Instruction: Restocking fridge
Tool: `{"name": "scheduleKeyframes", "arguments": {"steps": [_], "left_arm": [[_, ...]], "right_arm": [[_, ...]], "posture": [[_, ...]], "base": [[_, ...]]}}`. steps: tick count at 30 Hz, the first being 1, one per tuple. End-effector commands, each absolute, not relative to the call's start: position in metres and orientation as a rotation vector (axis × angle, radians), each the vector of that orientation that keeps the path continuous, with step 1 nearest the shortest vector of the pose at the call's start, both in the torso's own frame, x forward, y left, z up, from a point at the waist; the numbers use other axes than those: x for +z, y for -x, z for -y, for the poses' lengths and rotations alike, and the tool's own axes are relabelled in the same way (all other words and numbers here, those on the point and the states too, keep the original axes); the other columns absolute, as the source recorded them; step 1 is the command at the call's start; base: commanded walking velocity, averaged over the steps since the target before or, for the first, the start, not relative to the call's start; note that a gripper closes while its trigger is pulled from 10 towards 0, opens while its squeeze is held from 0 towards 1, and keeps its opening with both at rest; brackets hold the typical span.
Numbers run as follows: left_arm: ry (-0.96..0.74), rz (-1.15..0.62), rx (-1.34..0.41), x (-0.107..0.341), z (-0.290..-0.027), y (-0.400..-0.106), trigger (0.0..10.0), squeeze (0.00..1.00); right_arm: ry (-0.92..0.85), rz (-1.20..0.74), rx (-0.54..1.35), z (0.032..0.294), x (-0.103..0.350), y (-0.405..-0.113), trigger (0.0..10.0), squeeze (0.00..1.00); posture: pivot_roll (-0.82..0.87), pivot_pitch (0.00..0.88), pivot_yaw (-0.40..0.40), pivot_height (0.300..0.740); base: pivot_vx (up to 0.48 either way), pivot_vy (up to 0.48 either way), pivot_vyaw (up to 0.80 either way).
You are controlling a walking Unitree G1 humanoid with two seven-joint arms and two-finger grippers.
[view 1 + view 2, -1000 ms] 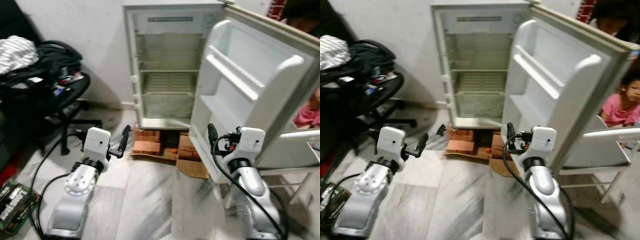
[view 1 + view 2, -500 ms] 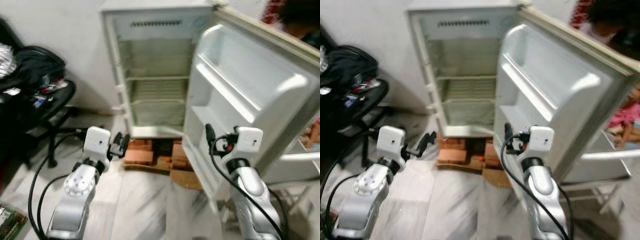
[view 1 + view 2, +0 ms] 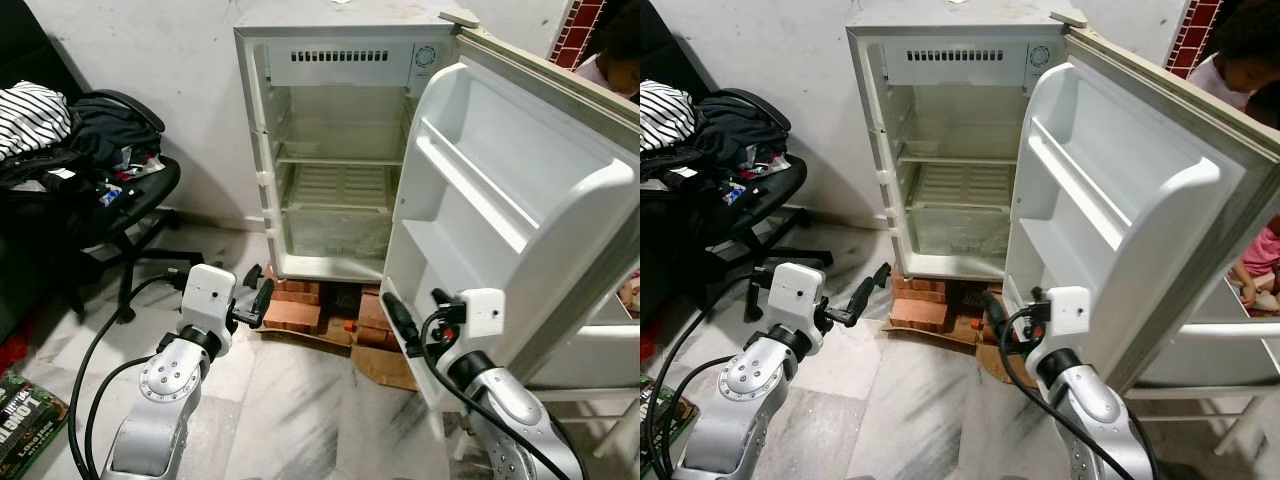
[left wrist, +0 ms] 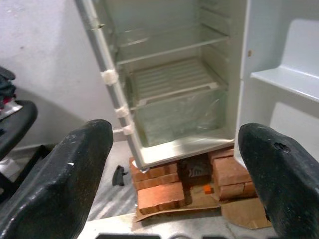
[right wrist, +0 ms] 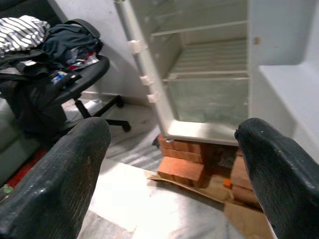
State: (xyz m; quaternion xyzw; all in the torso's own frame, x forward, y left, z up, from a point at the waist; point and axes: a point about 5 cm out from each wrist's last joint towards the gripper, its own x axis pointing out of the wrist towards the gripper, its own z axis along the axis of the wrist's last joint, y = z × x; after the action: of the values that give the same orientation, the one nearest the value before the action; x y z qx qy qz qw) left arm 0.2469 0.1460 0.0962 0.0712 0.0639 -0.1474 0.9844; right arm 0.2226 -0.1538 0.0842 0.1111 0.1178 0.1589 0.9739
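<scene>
A black office chair [image 3: 120, 200] stands by the left wall with clothes piled on it, out of the way. A green box [image 3: 25, 415] lies on the floor at the left edge.

The left gripper [image 3: 258, 300] is held low, pointing at the fridge [image 3: 340, 160]. Its fingers [image 4: 75, 169] are spread wide and hold nothing.

The fridge sits on red bricks [image 3: 300, 310], which keep it up off the floor. Its shelves look bare, so there is room for food.

The right gripper [image 3: 398, 325] hangs just beside the bottom of the fridge door [image 3: 500, 210], its fingers [image 5: 65, 169] wide apart and empty too. The door is swung wide open, so the robot can reach inside.

A person [image 3: 1245, 60] stands behind the door.
</scene>
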Motion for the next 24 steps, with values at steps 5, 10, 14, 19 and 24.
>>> {"name": "scheduleKeyframes", "arguments": {"steps": [5,10,14,19,24], "left_arm": [[-0.150,-0.124,-0.299,0.099,-0.144,-0.248,10.0,0.00],[-0.150,-0.126,-0.301,0.098,-0.144,-0.248,10.0,0.00],[-0.155,-0.114,-0.303,0.099,-0.144,-0.247,10.0,0.00],[-0.142,-0.125,-0.294,0.098,-0.145,-0.247,10.0,0.00],[-0.149,-0.118,-0.297,0.098,-0.146,-0.247,10.0,0.00]], "right_arm": [[-0.181,-0.203,0.337,0.156,0.094,-0.226,10.0,0.00],[-0.184,-0.205,0.344,0.155,0.094,-0.228,10.0,0.00],[-0.197,-0.229,0.384,0.153,0.092,-0.226,10.0,0.00],[-0.253,-0.322,0.604,0.140,0.088,-0.210,10.0,0.00],[-0.272,-0.473,0.856,0.140,0.083,-0.185,10.0,0.00]], "posture": [[0.01,0.000,0.051,0.740],[0.02,0.000,0.050,0.740],[0.02,0.000,0.048,0.740],[0.01,0.000,0.045,0.740],[0.02,0.000,0.040,0.740]], "base": [[0.000,-0.445,0.00],[0.000,-0.462,0.00],[0.000,-0.429,0.00],[0.000,-0.068,0.00],[0.000,0.000,0.00]]}}
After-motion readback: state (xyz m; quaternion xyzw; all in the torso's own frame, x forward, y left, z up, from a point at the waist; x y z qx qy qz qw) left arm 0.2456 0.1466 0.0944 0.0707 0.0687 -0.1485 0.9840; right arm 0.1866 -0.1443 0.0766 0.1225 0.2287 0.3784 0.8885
